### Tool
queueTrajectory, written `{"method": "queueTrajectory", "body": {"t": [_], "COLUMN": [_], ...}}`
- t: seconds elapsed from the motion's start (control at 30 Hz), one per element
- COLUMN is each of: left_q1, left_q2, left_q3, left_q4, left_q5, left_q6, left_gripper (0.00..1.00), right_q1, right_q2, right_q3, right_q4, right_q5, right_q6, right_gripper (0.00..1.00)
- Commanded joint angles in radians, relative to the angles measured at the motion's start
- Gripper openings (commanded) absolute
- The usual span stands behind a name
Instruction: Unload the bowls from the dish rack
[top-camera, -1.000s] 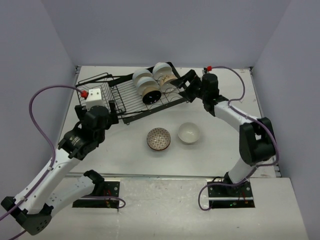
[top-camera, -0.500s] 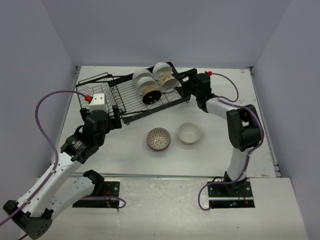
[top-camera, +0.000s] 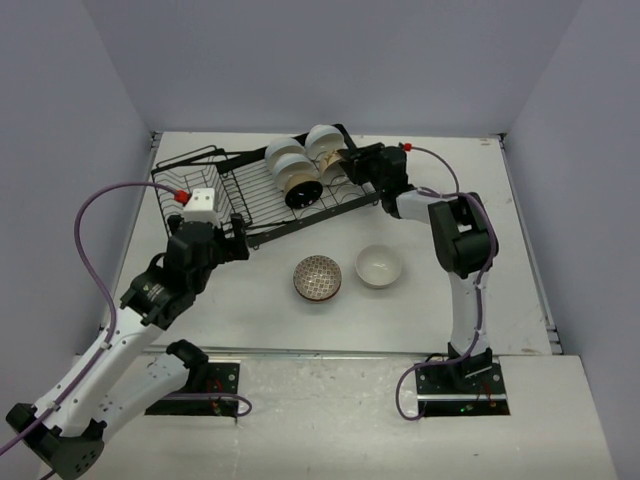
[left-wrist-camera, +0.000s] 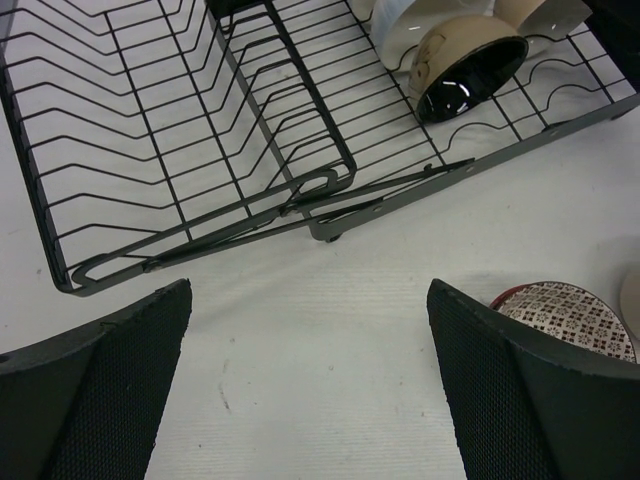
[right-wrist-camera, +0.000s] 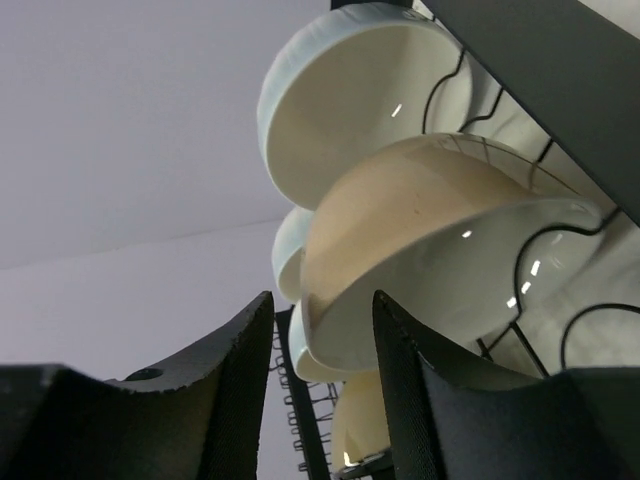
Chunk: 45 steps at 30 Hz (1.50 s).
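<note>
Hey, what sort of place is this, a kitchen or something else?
Probably a robot test cell, not a kitchen: plain grey walls box in a white table, a left arm and right arm are bolted at its near edge, and a dish rack holds bowls.

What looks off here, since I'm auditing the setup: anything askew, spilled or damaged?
The black wire dish rack lies skewed, its long side diagonal to the edges of the white table. Nothing looks spilled or broken.
</note>
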Motion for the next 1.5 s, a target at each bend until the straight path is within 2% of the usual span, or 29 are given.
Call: {"method": "queueTrajectory", "body": {"t": [0.0, 0.07, 0.2, 0.33, 0.47, 0.63, 1.0, 1.47], "left_q1": [0.010, 0.010, 0.012, 0.012, 0.012, 0.012, 0.015, 0.016], "left_q2": [-0.018, -0.017, -0.015, -0.017, -0.017, -0.012, -0.005, 0.001], "left_q3": [-0.006, -0.006, -0.008, -0.008, -0.011, -0.012, -0.015, -0.020], "left_q4": [0.054, 0.057, 0.059, 0.062, 0.063, 0.068, 0.075, 0.079], "left_q5": [0.041, 0.054, 0.070, 0.082, 0.090, 0.110, 0.139, 0.156], "left_q6": [0.035, 0.039, 0.042, 0.045, 0.047, 0.053, 0.062, 0.067], "left_gripper": [1.00, 1.00, 1.00, 1.00, 1.00, 1.00, 1.00, 1.00], "right_q1": [0.006, 0.007, 0.015, 0.024, 0.033, 0.035, 0.036, 0.030], "right_q2": [0.034, 0.047, 0.078, 0.098, 0.115, 0.141, 0.207, 0.241], "right_q3": [0.063, 0.069, 0.062, 0.057, 0.037, 0.017, 0.022, 0.121], "right_q4": [0.115, 0.137, 0.192, 0.241, 0.302, 0.430, 0.752, 0.886], "right_q5": [0.013, 0.014, 0.027, 0.028, 0.036, 0.037, 0.025, -0.041], "right_q6": [0.035, 0.055, 0.079, 0.095, 0.125, 0.144, 0.127, 0.116], "right_gripper": [0.44, 0.41, 0.25, 0.22, 0.08, 0.01, 0.00, 0.00]}}
